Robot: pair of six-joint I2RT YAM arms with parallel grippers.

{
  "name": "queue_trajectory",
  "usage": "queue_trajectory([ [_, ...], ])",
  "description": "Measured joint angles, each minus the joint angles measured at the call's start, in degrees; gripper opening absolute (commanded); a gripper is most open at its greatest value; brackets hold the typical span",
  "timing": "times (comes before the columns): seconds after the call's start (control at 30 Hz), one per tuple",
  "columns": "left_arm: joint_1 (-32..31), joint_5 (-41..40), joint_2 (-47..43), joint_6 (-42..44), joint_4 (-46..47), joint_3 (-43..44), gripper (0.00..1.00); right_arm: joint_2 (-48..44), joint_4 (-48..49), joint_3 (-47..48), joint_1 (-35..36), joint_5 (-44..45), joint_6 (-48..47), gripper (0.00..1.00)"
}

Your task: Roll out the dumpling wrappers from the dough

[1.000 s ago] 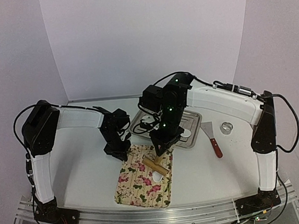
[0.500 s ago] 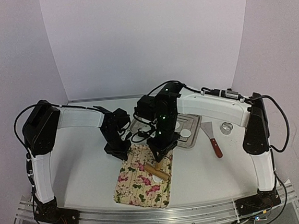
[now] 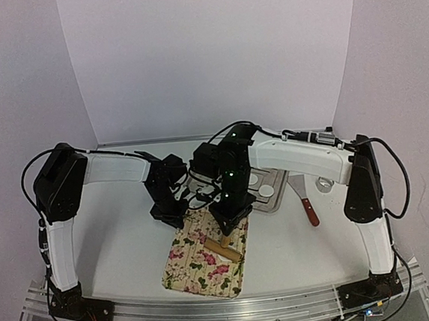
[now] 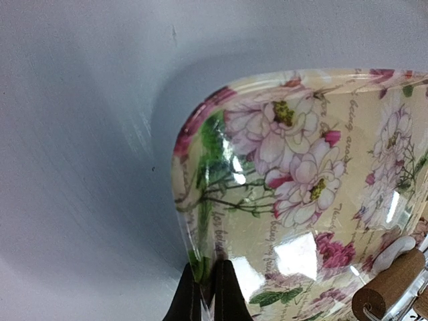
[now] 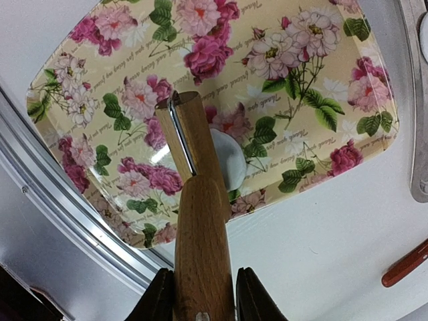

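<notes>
A floral board [image 3: 201, 263] lies on the table at the front middle. My left gripper [image 3: 176, 216] is shut on its far left edge; the left wrist view shows the fingers [image 4: 204, 292] pinching the rim of the board [image 4: 301, 174]. My right gripper [image 3: 228, 228] is shut on the handle of a wooden rolling pin [image 3: 223, 247], which rests on the board over a small flat white dough piece [image 5: 233, 159]. In the right wrist view the handle [image 5: 200, 247] fills the gap between the jaws of the gripper [image 5: 199, 294]. Two round white wrappers [image 3: 266, 191] lie in the metal tray [image 3: 279, 173].
A scraper with a red handle [image 3: 306, 199] lies to the right of the tray, and a metal ring cutter [image 3: 324, 183] stands further right. The table's front aluminium rail [image 5: 73, 221] runs just past the board's near edge.
My right gripper has moved left and nearer with the rolling pin, which has moved along the board onto the dough piece. The left gripper has stayed on the board's edge.
</notes>
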Motion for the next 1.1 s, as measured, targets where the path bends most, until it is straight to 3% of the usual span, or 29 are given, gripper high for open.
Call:
queue_trajectory([
  [0.6,0.00,0.00,0.31,0.39,-0.38,0.37,0.00,-3.73,6.03,-9.60,-0.99,-4.17,1.42,0.00],
  [1.1,0.00,0.02,0.31,0.81,-0.37,0.39,0.00,0.15,2.00,-3.57,-1.50,-6.72,2.54,0.00],
])
